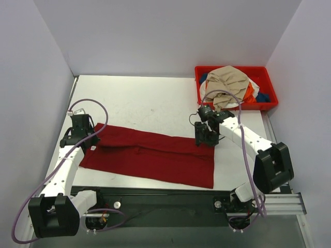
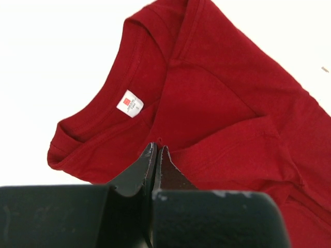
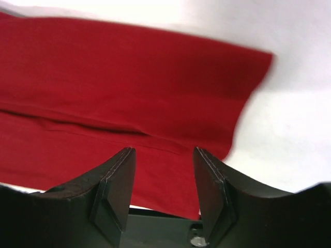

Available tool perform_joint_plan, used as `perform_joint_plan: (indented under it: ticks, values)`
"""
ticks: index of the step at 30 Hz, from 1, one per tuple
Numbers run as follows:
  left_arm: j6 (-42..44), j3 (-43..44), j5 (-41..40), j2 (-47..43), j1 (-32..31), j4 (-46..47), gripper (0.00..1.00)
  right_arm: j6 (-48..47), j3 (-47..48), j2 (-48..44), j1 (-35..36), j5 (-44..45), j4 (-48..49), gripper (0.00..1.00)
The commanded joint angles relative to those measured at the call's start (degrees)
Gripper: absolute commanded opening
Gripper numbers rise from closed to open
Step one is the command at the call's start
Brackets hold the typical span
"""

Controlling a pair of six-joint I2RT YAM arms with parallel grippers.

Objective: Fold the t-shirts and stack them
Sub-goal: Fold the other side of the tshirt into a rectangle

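A dark red t-shirt lies on the table, folded lengthwise into a long strip. Its collar end with the white neck label is at the left. My left gripper is at that collar end. In the left wrist view its jaws are shut, with a small pucker of the red cloth at the tips. My right gripper is at the strip's far right corner. It is open and empty just above the red cloth. Tan, orange and blue shirts are heaped in the bin.
A red plastic bin stands at the back right of the white table, close behind my right arm. White walls close in the left, back and right sides. A black rail runs along the near edge.
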Motion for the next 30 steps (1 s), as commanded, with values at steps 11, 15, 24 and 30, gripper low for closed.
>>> perform_joint_plan:
  ticks: [11, 15, 24, 30]
  values:
    - [-7.9, -1.8, 4.1, -3.7, -3.3, -9.1, 0.0, 0.5, 30.3, 23.8, 9.0, -20.3, 6.7, 0.49]
    - [-11.3, -2.1, 5.9, -1.2, -3.7, -10.9, 0.02, 4.7, 41.5, 31.9, 12.5, -26.2, 11.0, 0.49]
    - [-12.3, -0.7, 5.0, 1.5, -3.5, -13.8, 0.02, 14.0, 53.9, 48.0, 18.2, -36.9, 25.4, 0.49]
    - [-12.2, -0.5, 5.8, 3.1, -3.3, -13.8, 0.02, 15.9, 57.4, 53.7, 20.5, -38.0, 30.7, 0.48]
